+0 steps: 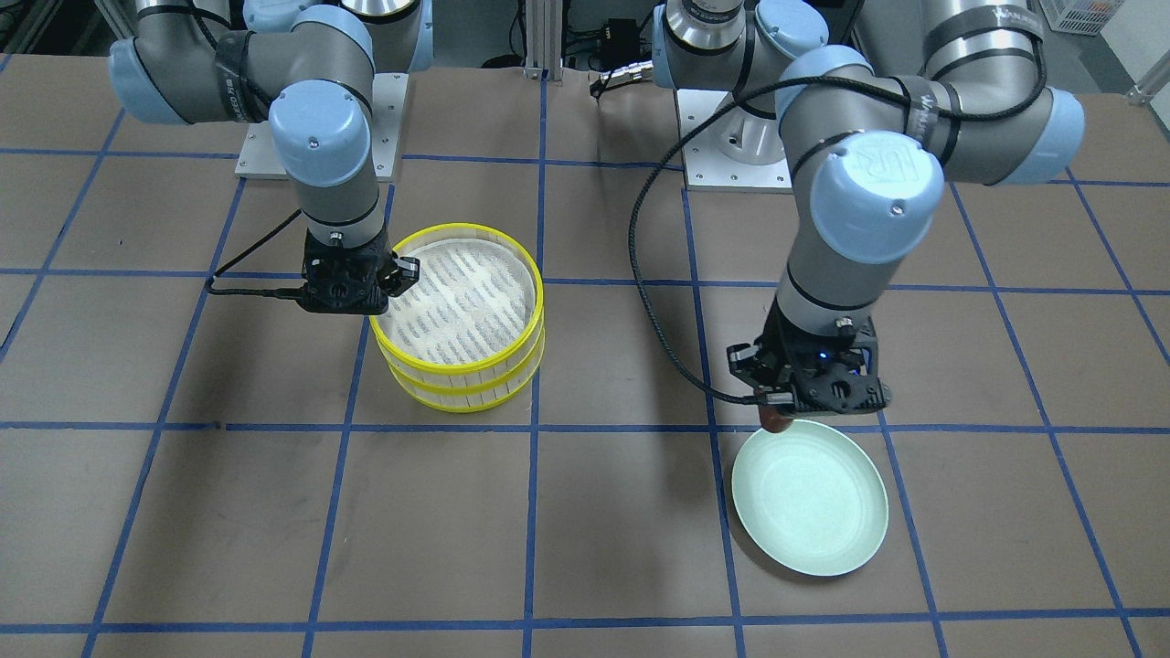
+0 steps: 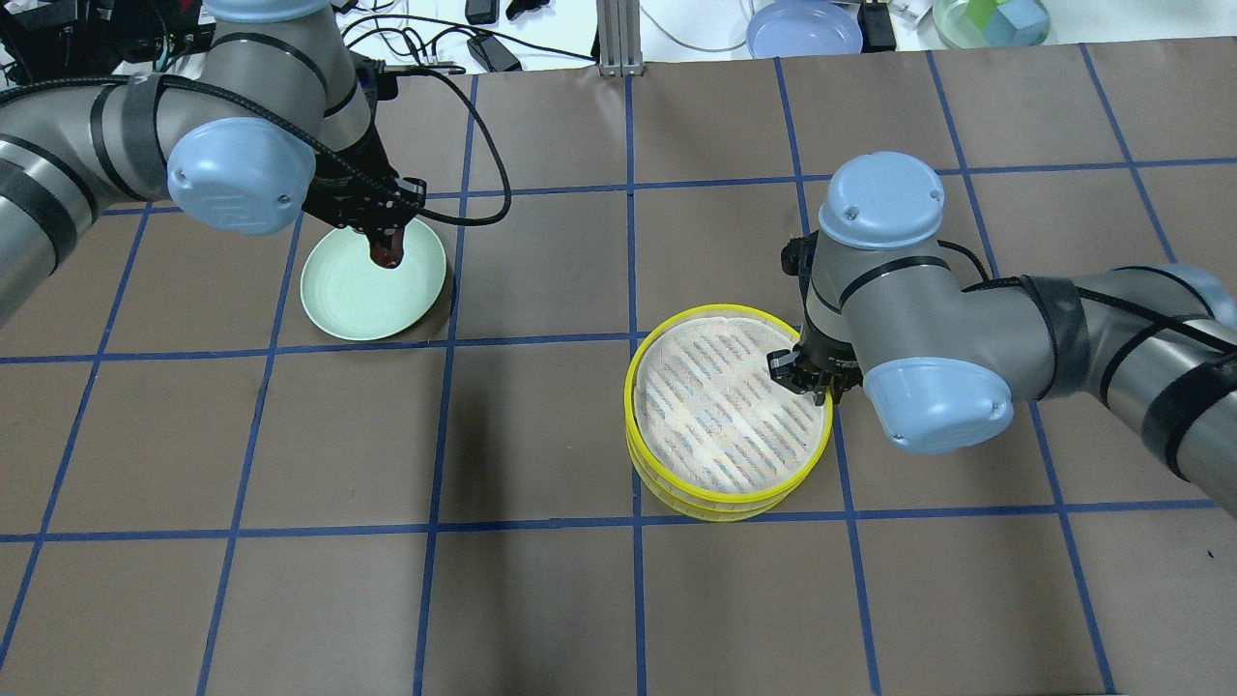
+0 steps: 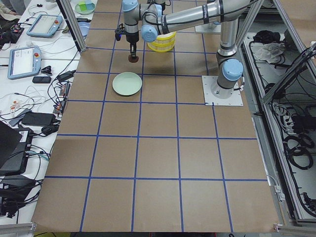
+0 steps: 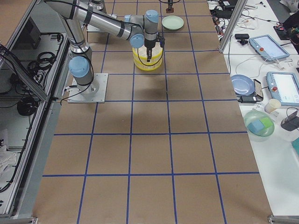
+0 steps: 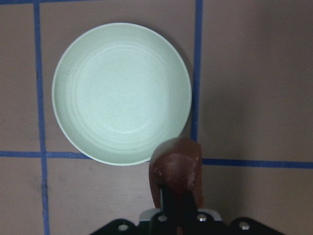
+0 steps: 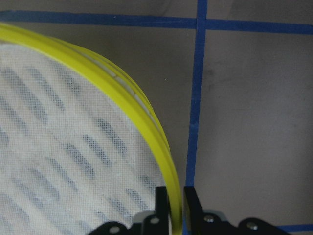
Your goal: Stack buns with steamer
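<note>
— Under my left gripper (image 5: 177, 215), what did you have?

— Brown bun (image 5: 176, 169), pinched between the fingers, lifted off the table. I had it clamped; fingers ran down its middle in the wrist view.

— And the green plate (image 5: 73, 93)?

— Just ahead of my left gripper and a bit to the side, flat on the brown table (image 2: 541, 599). Nothing lay on it. Bun hung over the plate's near rim, not touching it as far as I could tell.

— Right gripper (image 6: 176, 208)?

— Closed on the rim of the yellow steamer (image 2: 727, 414). One finger sat inside the rim, one outside, yellow wall between them. Grip was at the steamer's edge on my arm's side.

— Steamer state?

— Tiers stacked, yellow rings, pale slatted surface on top. It looked raised or tilted slightly at my grip, but couldn't confirm.

— Pale bun?

— Couldn't see it in any view.

— Arms relative to each other?

— Well apart. My left gripper was far from the steamer; blue tape lines ran across the table between them.
</note>
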`<state>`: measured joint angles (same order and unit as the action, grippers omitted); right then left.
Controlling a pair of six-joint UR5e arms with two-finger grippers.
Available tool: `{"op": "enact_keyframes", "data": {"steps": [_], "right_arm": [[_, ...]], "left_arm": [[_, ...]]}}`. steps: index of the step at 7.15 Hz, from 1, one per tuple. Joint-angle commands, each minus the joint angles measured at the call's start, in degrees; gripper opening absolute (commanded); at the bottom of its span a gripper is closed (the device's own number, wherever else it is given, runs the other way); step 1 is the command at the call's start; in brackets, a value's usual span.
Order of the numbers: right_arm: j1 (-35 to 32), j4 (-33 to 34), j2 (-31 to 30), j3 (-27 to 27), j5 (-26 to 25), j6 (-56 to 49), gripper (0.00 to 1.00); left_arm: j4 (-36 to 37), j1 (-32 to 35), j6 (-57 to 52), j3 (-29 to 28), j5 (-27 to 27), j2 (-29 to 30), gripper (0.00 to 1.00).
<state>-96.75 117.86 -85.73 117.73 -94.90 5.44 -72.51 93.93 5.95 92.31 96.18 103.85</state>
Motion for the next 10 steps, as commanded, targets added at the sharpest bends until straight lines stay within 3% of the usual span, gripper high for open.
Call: {"op": "enact_keyframes", "data": {"steps": [1, 3, 4, 5, 7, 8, 9, 10], "right_arm": [[0.33, -2.09, -1.62, -5.36, -0.55, -0.25, 1.00], [2.86, -19.35, -3.48, -21.92, -0.03, -1.91, 1.00], [4.80, -24.21, -3.74, -27.93, 0.24, -2.27, 1.00], [6.03, -25.04, -4.79, -30.51, 0.33, -2.27, 1.00], [6.31, -26.44, -6.11, -31.06, 1.46, -1.40, 1.00], [6.31, -26.37, -6.12, -31.50, 4.34, -1.31, 1.00], [6.31, -26.54, -6.12, -31.94, 3.94, -1.31, 1.00], [6.31, -26.72, -6.12, -31.94, 3.93, -1.31, 1.00]], "left_arm": [[-1.15, 8.08, 9.76, -0.03, -3.87, -1.63, 0.00], [-0.97, 13.71, 19.06, 0.15, -11.33, -1.46, 0.00], [-0.80, 17.57, 21.45, 0.24, -11.71, -1.02, 0.00], [-0.36, 21.43, 25.65, 0.41, -15.54, -0.49, 0.00], [-0.44, 26.38, 30.16, 2.25, -16.46, 0.30, 0.00], [-0.27, 26.57, 30.00, 4.61, -16.46, 1.09, 0.00], [0.08, 26.57, 29.74, 5.33, -16.55, 1.35, 0.00], [0.43, 26.57, 29.13, 5.25, -16.29, 1.36, 0.32]]}}
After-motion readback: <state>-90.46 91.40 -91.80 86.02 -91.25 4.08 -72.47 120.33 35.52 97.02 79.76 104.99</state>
